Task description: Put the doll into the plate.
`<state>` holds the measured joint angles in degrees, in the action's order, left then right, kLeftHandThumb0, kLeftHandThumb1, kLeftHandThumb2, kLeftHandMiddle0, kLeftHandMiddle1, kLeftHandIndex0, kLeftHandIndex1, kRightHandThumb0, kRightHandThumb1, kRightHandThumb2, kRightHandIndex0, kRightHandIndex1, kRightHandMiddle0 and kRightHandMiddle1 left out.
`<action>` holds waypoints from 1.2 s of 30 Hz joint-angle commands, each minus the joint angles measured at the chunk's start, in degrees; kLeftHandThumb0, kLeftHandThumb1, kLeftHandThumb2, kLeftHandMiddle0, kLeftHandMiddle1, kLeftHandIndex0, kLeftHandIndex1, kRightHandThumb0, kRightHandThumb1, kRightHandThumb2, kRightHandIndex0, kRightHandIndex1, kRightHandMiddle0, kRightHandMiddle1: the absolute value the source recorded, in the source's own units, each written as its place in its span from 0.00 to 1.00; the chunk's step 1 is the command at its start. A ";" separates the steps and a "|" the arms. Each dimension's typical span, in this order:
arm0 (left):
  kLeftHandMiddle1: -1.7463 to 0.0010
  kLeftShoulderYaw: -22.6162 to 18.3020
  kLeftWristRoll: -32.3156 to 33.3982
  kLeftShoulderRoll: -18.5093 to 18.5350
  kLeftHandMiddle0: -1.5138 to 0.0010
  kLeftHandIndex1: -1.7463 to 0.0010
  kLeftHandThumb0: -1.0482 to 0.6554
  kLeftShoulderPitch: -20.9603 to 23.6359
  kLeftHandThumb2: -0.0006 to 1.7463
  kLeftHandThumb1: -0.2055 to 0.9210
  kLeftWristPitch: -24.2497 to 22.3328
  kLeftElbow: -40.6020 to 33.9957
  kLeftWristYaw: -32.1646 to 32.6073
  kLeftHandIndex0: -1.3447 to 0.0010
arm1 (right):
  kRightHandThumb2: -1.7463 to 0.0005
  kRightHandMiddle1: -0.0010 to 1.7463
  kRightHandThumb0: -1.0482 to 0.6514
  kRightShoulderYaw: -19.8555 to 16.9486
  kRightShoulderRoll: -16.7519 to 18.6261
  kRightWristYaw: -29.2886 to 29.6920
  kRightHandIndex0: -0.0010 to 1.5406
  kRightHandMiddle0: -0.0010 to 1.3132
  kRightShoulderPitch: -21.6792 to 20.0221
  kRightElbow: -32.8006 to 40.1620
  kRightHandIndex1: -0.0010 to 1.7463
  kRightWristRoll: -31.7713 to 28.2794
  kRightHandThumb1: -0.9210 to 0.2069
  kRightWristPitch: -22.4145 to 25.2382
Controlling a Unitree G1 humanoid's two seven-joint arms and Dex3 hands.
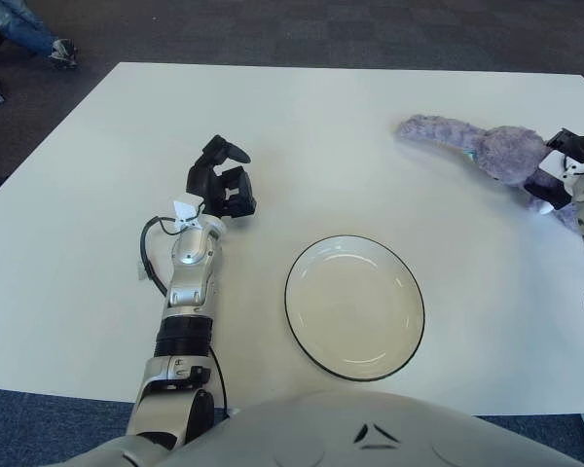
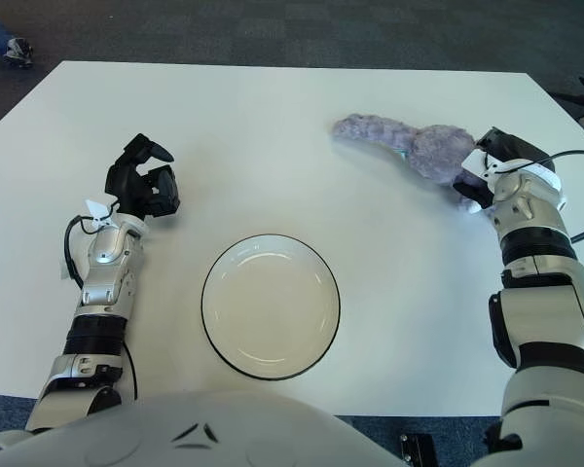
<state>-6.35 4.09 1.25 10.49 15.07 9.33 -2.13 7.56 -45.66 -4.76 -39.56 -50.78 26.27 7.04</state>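
1. The doll [image 2: 409,143], one fuzzy purple plush, lies on the far right part of the white worktop [image 2: 273,136], well apart from the plate.
2. Its long axis runs from far left to near right: a slim end points left and slightly away, and the thicker end sits at the right hand.
3. The right hand [image 2: 489,167] is at the doll's thick right end, its dark fingers [image 2: 511,144] curled over and around the plush, with purple fur showing beneath them, so it grips the doll there.
4. The right forearm comes up from the near right edge almost straight away from the robot, with the wrist leaning a little left toward the doll.
5. The plate [image 1: 355,306], one round white dish with a dark rim, sits near the robot at the centre of the worktop and holds nothing.
6. The left hand [image 1: 221,182] shows left of the plate and a little farther back, its fingers curled loosely around nothing; its forearm stretches up from the near edge, tilted slightly right.
7. At the far left corner, beyond the worktop, a person's leg and shoe [image 1: 63,51] show on the dark carpet [image 1: 273,29].
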 commanded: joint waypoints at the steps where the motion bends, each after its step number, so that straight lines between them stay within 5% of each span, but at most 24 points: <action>1: 0.00 -0.06 -0.11 0.47 0.19 0.00 0.32 -0.09 0.78 0.43 0.17 0.61 0.03 0.52 | 0.08 1.00 0.62 -2.62 2.27 -6.35 0.66 0.55 3.85 4.76 0.77 -5.17 0.87 4.99; 9: 0.00 0.09 -0.21 0.61 0.19 0.00 0.33 -0.10 0.78 0.43 0.13 0.65 0.00 0.52 | 0.05 1.00 0.62 -8.23 4.21 -5.97 0.63 0.53 5.53 8.09 0.85 -10.36 0.87 8.43; 19: 0.00 0.24 -0.06 0.62 0.19 0.00 0.33 0.06 0.78 0.44 0.18 1.17 -0.20 0.52 | 0.06 1.00 0.62 -17.54 7.24 -5.29 0.58 0.49 6.27 8.45 0.92 -19.79 0.82 5.36; 36: 0.00 0.92 -0.49 1.27 0.18 0.00 0.34 0.75 0.74 0.48 1.41 2.87 -0.98 0.56 | 0.06 1.00 0.62 -20.53 7.22 -9.39 0.57 0.48 7.90 12.52 0.93 -25.51 0.81 6.11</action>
<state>-5.62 3.99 2.19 11.16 15.69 11.12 -2.70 -13.10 -40.08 -12.23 -34.01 -37.57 2.44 12.07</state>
